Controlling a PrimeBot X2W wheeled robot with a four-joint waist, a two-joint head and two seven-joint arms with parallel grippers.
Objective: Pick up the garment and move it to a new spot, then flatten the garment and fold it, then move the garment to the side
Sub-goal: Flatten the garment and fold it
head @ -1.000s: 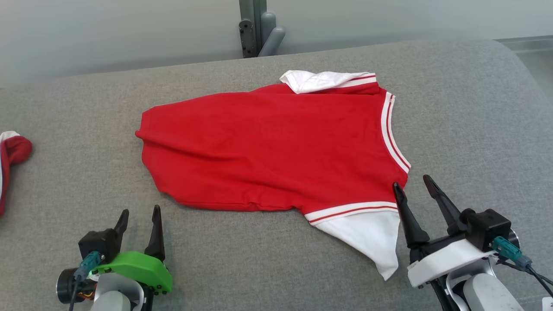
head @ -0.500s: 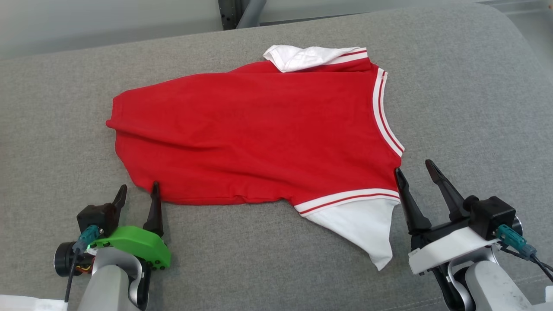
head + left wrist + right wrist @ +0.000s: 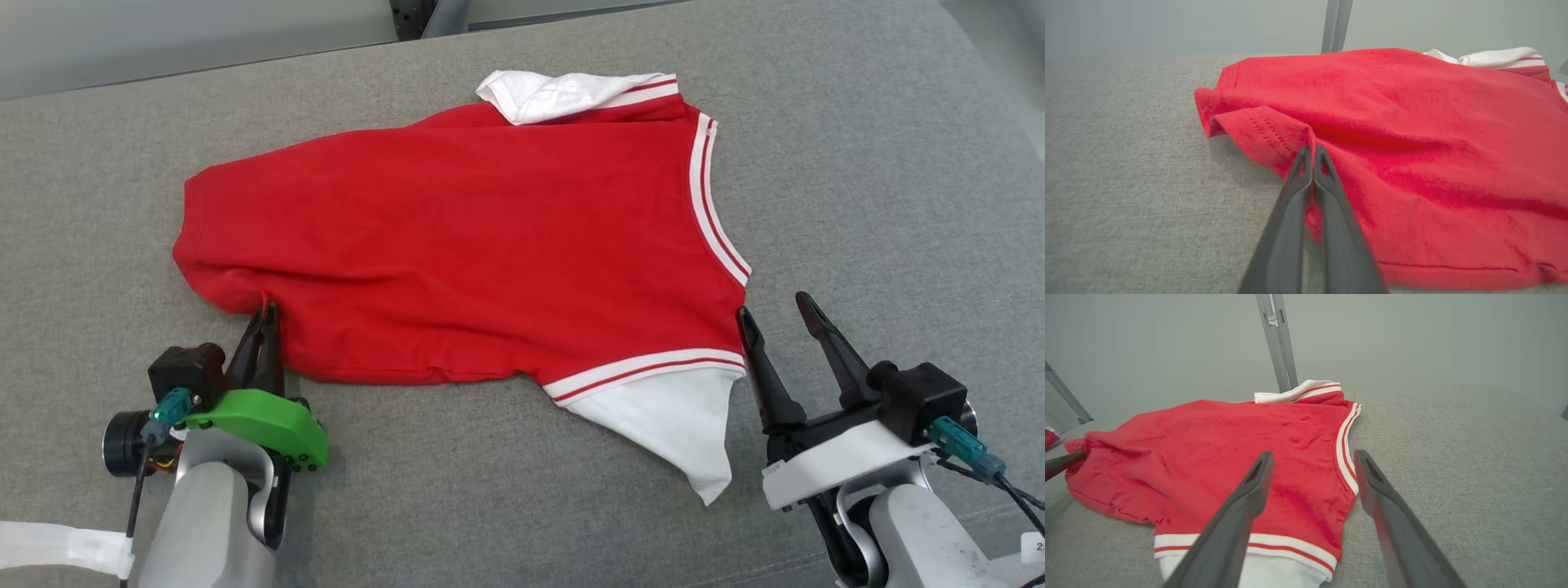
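The garment (image 3: 473, 245) is a red shirt with white sleeves and red-and-white striped trim, spread on the grey cushion. In the left wrist view its near hem corner (image 3: 1274, 134) is bunched up into a fold. My left gripper (image 3: 265, 314) is shut on that hem corner, the fingers (image 3: 1327, 192) pressed together with red cloth pinched between them (image 3: 1311, 152). My right gripper (image 3: 771, 309) stands open at the shirt's near right shoulder, beside the striped collar (image 3: 1345, 457). One finger (image 3: 1249, 490) lies over the red cloth, the other (image 3: 1376, 486) over bare cushion.
The grey cushioned surface (image 3: 857, 188) stretches around the shirt, with bare room to the right and in front. A metal post (image 3: 1276, 339) stands behind it against a pale wall. A bit of another red cloth (image 3: 1049, 437) shows at the far left edge of the right wrist view.
My left gripper moved forward to the shirt's hem corner and shut on it, bunching the cloth. The head camera has tilted down. The right gripper stays open by the shoulder.
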